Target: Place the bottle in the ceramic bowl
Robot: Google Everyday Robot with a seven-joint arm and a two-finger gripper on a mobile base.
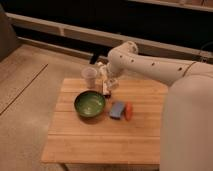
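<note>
The hand [107, 84] is closed, apparently around the bottle [103, 73], and hangs over the worktop [100, 140] just behind the bowl [90, 104], beside the cup [90, 76]. This looks like the carry step. Next the bottle needs centring over the bowl and lowering before release.

1. Bottle [104, 71], pale, with light label: no lettering legible.
2. Small dark box [106, 92], on desk [100, 142] just below the bottle: markings too blurred to read.
3. Arm [150, 65], white casing: no readable brand, number or sign.
4. Cup [89, 76], translucent: no print legible.
5. Jaws: no marking legible; closed on the bottle, above the far part of the desk, just beside the cup and behind the ceramic bowl [90, 104].
6. Overall count of readable texts, labels, brands, numbers, signs: none.
</note>
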